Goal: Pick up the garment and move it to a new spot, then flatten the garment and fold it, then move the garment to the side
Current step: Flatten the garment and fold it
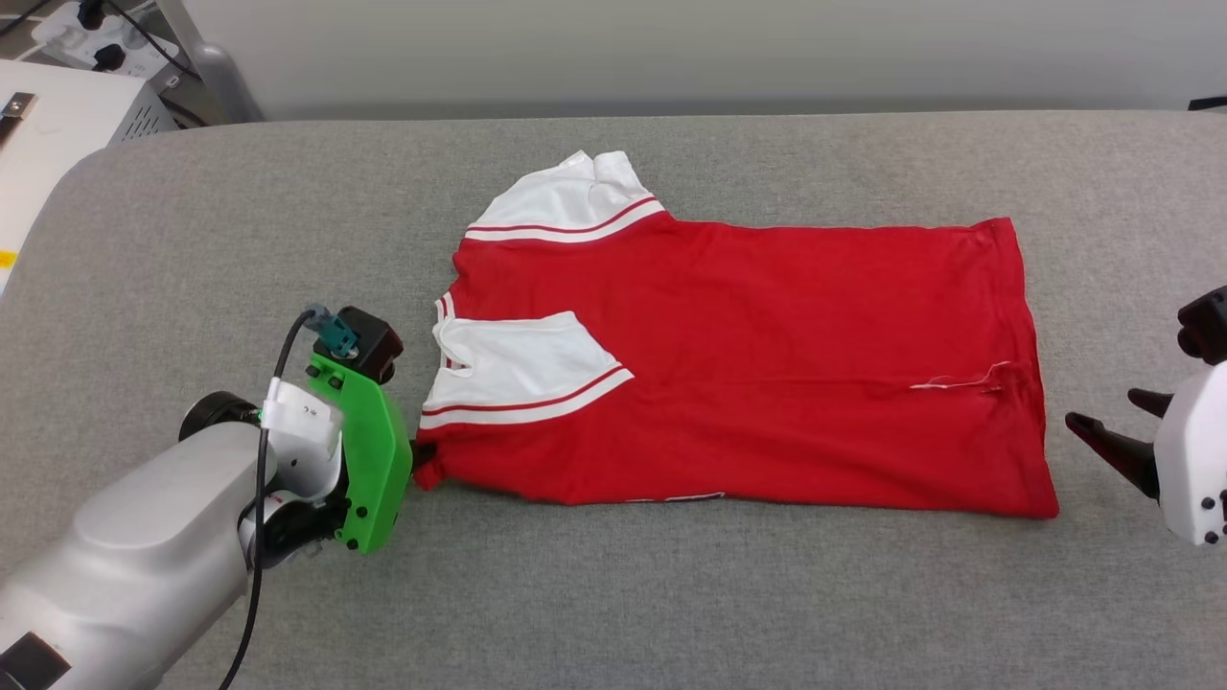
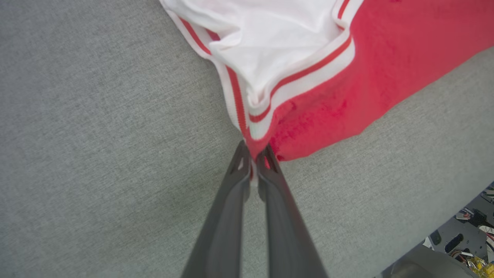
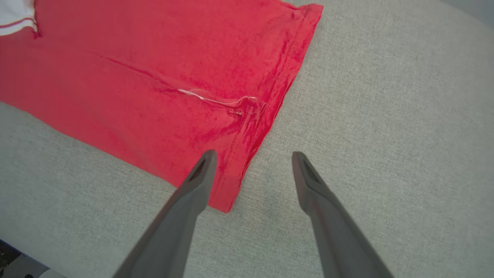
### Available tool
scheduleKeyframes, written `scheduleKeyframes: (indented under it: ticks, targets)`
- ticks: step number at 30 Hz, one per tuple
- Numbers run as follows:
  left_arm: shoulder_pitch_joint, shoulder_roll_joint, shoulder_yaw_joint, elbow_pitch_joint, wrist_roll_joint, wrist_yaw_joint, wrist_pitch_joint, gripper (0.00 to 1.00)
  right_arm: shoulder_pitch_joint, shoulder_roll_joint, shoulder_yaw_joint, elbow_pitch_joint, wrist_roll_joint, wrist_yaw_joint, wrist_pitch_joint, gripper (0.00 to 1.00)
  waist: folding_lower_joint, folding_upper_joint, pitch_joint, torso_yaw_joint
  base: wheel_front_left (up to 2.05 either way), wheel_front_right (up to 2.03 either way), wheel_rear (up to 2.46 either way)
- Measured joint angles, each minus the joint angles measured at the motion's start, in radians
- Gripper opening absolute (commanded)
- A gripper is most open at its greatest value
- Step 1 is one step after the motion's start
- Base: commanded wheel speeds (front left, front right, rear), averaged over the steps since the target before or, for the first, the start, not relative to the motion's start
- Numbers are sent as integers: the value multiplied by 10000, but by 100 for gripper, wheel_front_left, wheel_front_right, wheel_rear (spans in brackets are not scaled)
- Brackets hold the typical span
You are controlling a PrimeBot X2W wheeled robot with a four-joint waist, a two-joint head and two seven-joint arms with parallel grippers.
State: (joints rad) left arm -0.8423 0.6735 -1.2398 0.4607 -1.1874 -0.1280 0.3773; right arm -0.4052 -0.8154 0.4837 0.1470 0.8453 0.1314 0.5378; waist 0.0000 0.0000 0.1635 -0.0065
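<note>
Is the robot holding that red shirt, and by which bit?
The left tool is shut on a corner of the garment, where striped sleeve trim meets red cloth. The right tool stands open by the hem, holding nothing.

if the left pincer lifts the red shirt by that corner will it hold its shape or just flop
Probably floppy: the garment lies thin and creased, so it would likely sag from the shut left pincer and unfold. Likely light; that one corner pinch should carry it. Pushed, it would probably bunch on the textured grey tabletop.
</note>
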Motion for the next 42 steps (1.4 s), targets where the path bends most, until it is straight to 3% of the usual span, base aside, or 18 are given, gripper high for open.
scheduleKeyframes:
  ticks: [7, 13, 18, 19, 20, 28, 35, 42]
  targets:
    - [-159, 71, 50, -307, 88, 6, -82, 0, -23, 575, 184, 1126, 215, 0, 598, 100, 0, 0, 309, 102, 0, 0, 0]
    - [-196, 92, 111, -403, 86, 17, -169, 0, -100, 1501, 343, 2487, 441, 0, 138, 100, 0, 0, 646, 210, 0, 0, 0]
    - [-157, 90, 107, -376, 69, 19, -236, 0, -244, 1714, 608, 3164, 491, -2, -245, 100, 0, -1, 759, 321, 0, 0, 0]
    - [-115, 90, 107, -359, 46, 19, -261, 0, -273, 1716, 673, 3227, 506, -2, -334, 38, 0, 0, 752, 331, 0, 0, 0]
    - [-47, 92, 107, -330, 15, 19, -293, 0, -288, 1718, 731, 3258, 560, -2, -456, 0, 0, 0, 734, 330, 0, 0, 0]
    - [389, 221, 171, -290, -337, 19, -625, 0, -246, 1457, 1290, 3012, 614, -2, -1448, 0, 0, 0, 267, 268, 0, 0, 0]
    - [755, 813, 180, -951, -393, 19, -803, 0, 370, 913, 1275, 2132, 961, 0, -1906, 0, 0, 0, -310, 250, 0, 0, 0]
    - [1432, 1526, 105, -2215, -414, 366, -826, 0, 1347, 374, 846, 1200, 1106, 0, -1952, 0, 0, 0, -748, 266, 0, 0, 0]
